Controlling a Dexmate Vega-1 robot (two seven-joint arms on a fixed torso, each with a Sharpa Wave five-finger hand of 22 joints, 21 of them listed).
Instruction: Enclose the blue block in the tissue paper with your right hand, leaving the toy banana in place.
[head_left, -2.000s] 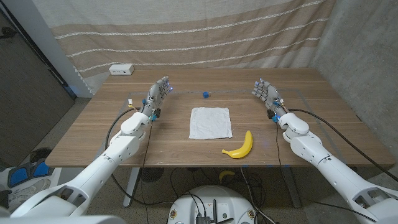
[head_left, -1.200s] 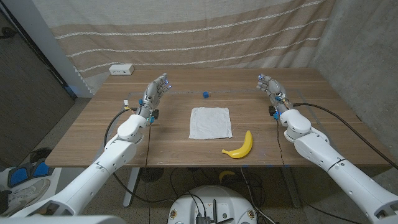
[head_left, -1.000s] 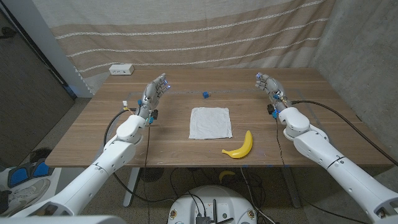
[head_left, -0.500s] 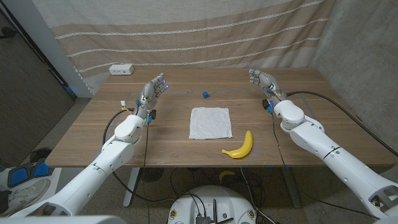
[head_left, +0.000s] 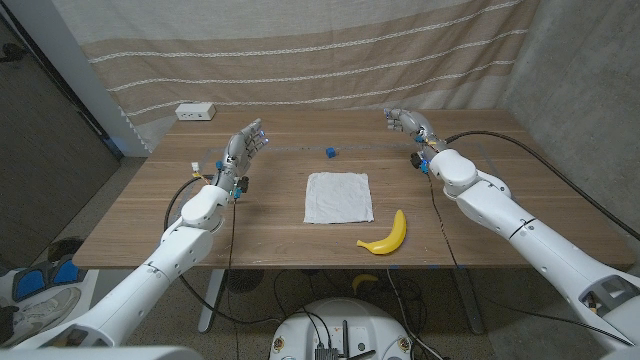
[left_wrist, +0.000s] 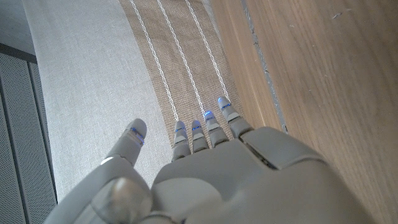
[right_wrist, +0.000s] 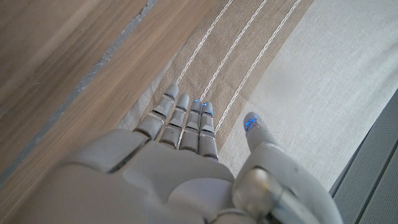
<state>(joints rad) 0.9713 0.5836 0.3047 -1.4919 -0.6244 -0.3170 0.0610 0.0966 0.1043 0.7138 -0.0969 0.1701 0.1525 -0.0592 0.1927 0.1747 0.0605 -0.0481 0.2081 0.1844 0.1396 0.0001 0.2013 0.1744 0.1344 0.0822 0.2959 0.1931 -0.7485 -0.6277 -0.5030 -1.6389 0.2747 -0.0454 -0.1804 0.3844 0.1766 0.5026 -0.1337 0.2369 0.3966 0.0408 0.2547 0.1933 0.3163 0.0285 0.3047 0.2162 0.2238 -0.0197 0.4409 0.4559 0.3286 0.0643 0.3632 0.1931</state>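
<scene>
While the small blue block (head_left: 330, 152) sits at twelve o'clock of the white square tissue paper (head_left: 338, 197), the right hand (head_left: 407, 121) hovers empty, fingers extended.

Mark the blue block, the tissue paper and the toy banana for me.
blue block (head_left: 330, 152), head view, on its top face.
tissue paper (head_left: 338, 197), head view, on its middle.
toy banana (head_left: 390, 235), head view, on its curved body.

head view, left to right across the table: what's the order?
white box → left hand → blue block → tissue paper → toy banana → right hand
</scene>
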